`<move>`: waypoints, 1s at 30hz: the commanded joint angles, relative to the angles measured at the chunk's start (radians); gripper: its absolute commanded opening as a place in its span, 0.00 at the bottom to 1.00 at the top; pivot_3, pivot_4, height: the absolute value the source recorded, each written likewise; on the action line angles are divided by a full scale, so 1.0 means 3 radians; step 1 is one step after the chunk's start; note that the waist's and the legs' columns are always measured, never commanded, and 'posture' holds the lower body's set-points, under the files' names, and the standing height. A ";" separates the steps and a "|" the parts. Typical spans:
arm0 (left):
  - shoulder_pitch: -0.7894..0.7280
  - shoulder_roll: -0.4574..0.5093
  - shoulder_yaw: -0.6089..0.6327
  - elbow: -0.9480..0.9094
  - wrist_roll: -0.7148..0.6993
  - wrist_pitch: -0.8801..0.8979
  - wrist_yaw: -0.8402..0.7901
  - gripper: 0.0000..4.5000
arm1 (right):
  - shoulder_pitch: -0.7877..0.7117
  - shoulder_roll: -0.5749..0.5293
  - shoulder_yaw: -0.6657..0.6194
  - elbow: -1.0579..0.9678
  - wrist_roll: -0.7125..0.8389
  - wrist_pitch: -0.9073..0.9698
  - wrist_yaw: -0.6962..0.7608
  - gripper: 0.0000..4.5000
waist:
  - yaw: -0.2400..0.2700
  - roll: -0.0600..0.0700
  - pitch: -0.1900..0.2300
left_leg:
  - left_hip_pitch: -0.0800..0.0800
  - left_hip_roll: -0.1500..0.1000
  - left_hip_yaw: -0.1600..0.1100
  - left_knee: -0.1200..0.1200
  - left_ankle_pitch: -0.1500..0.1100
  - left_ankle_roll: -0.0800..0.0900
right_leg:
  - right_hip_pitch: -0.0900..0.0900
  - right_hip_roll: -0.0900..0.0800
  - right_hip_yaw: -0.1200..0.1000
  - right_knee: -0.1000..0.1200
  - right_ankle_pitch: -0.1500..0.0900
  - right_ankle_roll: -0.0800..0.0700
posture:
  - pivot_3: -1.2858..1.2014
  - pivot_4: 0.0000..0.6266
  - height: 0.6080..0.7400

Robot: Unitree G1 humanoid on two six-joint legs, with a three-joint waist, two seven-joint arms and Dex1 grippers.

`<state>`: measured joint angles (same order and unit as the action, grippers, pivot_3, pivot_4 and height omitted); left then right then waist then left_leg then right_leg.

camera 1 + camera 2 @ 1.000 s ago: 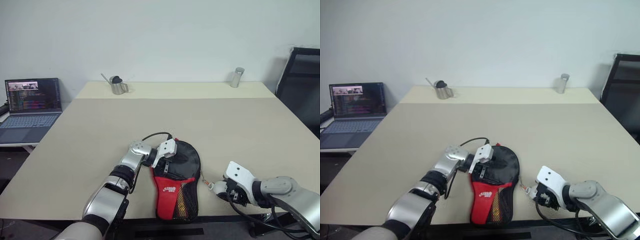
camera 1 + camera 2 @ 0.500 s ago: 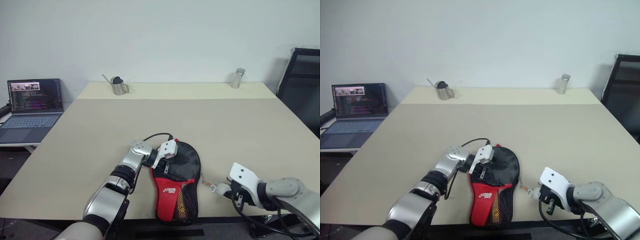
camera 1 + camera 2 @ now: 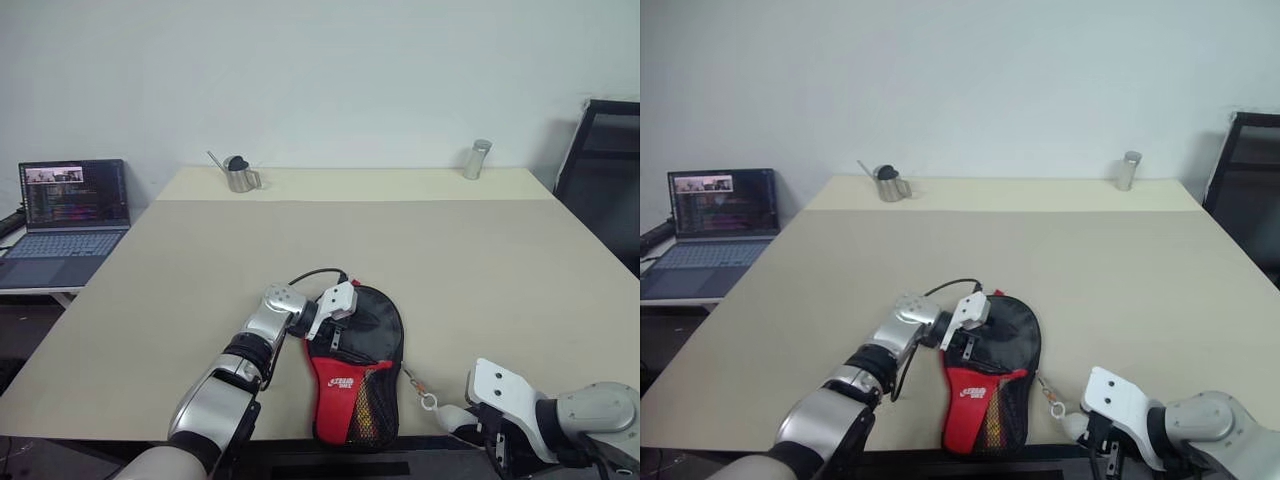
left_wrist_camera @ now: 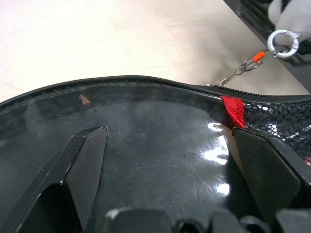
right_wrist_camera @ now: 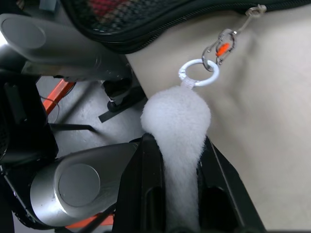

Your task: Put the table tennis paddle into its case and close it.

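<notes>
Change: my right gripper [image 5: 177,160] has drawn back toward the lower right of the head view, off the table edge; a second ago it sat higher, nearer the case. The charm has come with it and the chain now runs out straight.
Unchanged: my left gripper [image 3: 335,322] has kept its spot at the centre of the frame; the case has not shifted.
Right claw: nearly closed, fingers [image 5: 146,179] pinching the white fluffy charm [image 5: 179,121]. Its white ring [image 5: 199,72] and metal clip [image 5: 219,44] lead up to the zip of the case.
Left claw: spread wide, fingers [image 4: 85,160] pressed flat on the glossy black upper part of the case; gripping nothing.
Case: [image 3: 358,375] lies lower centre on the table [image 3: 450,260], black top, red lower part with white logo, mesh pocket reaching the near edge.
Paddle: cannot make it out apart from the case; something red shows through the mesh.
Background: laptop [image 3: 62,212] far left, metal cup [image 3: 238,174] and a small can [image 3: 476,158] along the far edge.
</notes>
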<state>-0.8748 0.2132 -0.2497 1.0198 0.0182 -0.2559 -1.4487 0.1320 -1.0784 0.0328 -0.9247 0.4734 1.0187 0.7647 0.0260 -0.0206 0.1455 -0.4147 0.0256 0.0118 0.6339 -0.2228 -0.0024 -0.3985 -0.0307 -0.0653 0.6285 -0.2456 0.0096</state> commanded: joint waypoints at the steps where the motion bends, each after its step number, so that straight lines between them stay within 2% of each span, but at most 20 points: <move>1: 0.0277 -0.0008 -0.0246 0.0355 0.0297 0.0084 0.0013 1.00 | 0.0138 -0.0151 0.0178 -0.0255 0.0107 -0.0075 0.0201 0.06 | 0.0000 0.0000 -0.0002 | 0.0002 0.0000 -0.0002 0.0002 -0.0002 0.0000 | 0.0005 0.0000 -0.0001 0.0000 -0.0002 -0.0002 | 0.52 0.24 1.00; 6: 0.0261 -0.0022 -0.0249 0.0397 0.0310 0.0080 0.0046 1.00 | 0.0330 -0.0272 0.0187 -0.0395 0.0250 -0.0186 0.0279 0.06 | 0.0002 -0.0001 -0.0009 | 0.0030 -0.0005 -0.0007 0.0005 -0.0017 -0.0003 | 0.0037 -0.0012 -0.0003 -0.0001 -0.0017 0.0001 | 0.52 0.24 1.00; 12: 0.0195 -0.0045 -0.0267 0.0474 0.0341 0.0073 0.0071 1.00 | 0.0618 -0.0554 -0.0054 -0.0408 0.0746 -0.0471 0.0301 0.06 | -0.0004 -0.0008 -0.0020 | 0.0053 -0.0010 -0.0005 0.0007 -0.0031 -0.0002 | 0.0063 -0.0020 -0.0003 -0.0001 -0.0029 0.0009 | 0.52 0.24 1.00; 16: 0.0127 -0.0083 -0.0266 0.0538 0.0368 0.0057 0.0101 1.00 | 0.0787 -0.0788 -0.0048 -0.0408 0.1105 -0.0761 0.0085 0.06 | -0.0009 -0.0007 -0.0027 | 0.0057 -0.0003 -0.0008 0.0022 -0.0037 -0.0006 | 0.0070 -0.0028 -0.0002 0.0000 -0.0029 0.0008 | 0.52 0.24 1.00; 18: 0.0106 -0.0099 -0.0257 0.0562 0.0382 0.0044 0.0111 1.00 | 0.0783 -0.0859 0.0039 -0.0408 0.1231 -0.0882 -0.0083 0.06 | -0.0007 -0.0006 -0.0028 | 0.0059 0.0001 -0.0016 0.0029 -0.0041 -0.0011 | 0.0076 -0.0028 -0.0005 0.0000 -0.0038 -0.0008 | 0.52 0.24 1.00; 23: 0.0045 -0.0149 -0.0241 0.0607 0.0392 0.0024 0.0152 1.00 | 0.0483 -0.0804 0.0156 -0.0408 0.1373 -0.0781 -0.0483 0.06 | -0.0003 -0.0005 -0.0030 | 0.0060 0.0000 -0.0019 0.0032 -0.0044 -0.0015 | 0.0082 -0.0029 -0.0005 0.0000 -0.0043 -0.0016 | 0.52 0.24 1.00; 25: 0.0037 -0.0150 -0.0232 0.0616 0.0393 0.0011 0.0163 1.00 | 0.0344 -0.0757 0.0095 -0.0408 0.1431 -0.0635 -0.0616 0.22 | -0.0002 -0.0007 -0.0029 | 0.0060 -0.0001 -0.0019 0.0035 -0.0044 -0.0015 | 0.0083 -0.0029 -0.0005 0.0000 -0.0043 -0.0016 | 0.52 0.24 1.00; 27: 0.0034 -0.0151 -0.0218 0.0622 0.0392 0.0001 0.0179 1.00 | 0.0269 -0.0777 -0.0008 -0.0408 0.1638 -0.0568 -0.0626 0.34 | -0.0002 -0.0006 -0.0029 | 0.0061 -0.0001 -0.0020 0.0037 -0.0044 -0.0015 | 0.0083 -0.0030 -0.0005 0.0000 -0.0043 -0.0016 | 0.52 0.24 1.00; 30: 0.0035 -0.0158 -0.0203 0.0631 0.0382 -0.0010 0.0199 1.00 | 0.0229 -0.0782 -0.0163 -0.0408 0.1940 -0.0506 -0.0673 0.58 | 0.0000 -0.0006 -0.0029 | 0.0061 -0.0001 -0.0021 0.0037 -0.0044 -0.0016 | 0.0085 -0.0032 -0.0005 0.0000 -0.0043 -0.0016 | 0.52 0.24 1.00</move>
<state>-0.9196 0.1746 -0.2577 1.1319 0.0583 -0.2851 -1.3955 0.2102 -1.3112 0.0314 -1.0163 0.9878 0.8597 0.5730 0.0259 -0.0225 0.1368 -0.3965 0.0252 0.0053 0.6449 -0.2360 -0.0070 -0.3730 -0.0402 -0.0670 0.6285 -0.2584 0.0049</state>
